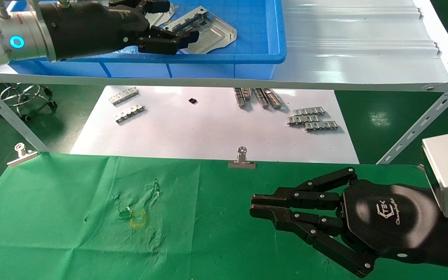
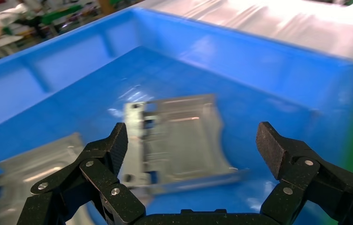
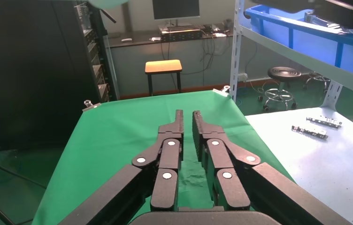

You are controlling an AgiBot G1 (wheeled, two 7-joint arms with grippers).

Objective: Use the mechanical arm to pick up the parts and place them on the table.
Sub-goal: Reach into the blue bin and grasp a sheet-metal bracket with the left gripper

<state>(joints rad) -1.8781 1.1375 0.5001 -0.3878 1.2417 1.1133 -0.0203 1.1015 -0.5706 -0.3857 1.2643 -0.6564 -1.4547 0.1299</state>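
A silvery stamped part (image 1: 212,33) lies in the blue tray (image 1: 279,35) on the upper shelf. A second part (image 1: 163,17) lies behind it, partly hidden by my left gripper (image 1: 181,21). That gripper is open, with one finger on each side of the front part and not closed on it. In the left wrist view the part (image 2: 179,140) sits between and just beyond the spread fingertips (image 2: 118,138) of the gripper (image 2: 193,140); the other part (image 2: 24,168) is off to one side. My right gripper (image 1: 253,206) is shut and empty, low over the green cloth table (image 1: 72,233); it also shows in the right wrist view (image 3: 188,115).
Binder clips (image 1: 242,160) (image 1: 21,153) hold the cloth's far edge. Beyond lies a white sheet (image 1: 208,132) with several small toothed strips (image 1: 311,118). The shelf's metal legs (image 1: 10,116) slant down at both sides. A wrinkled patch (image 1: 138,212) marks the cloth.
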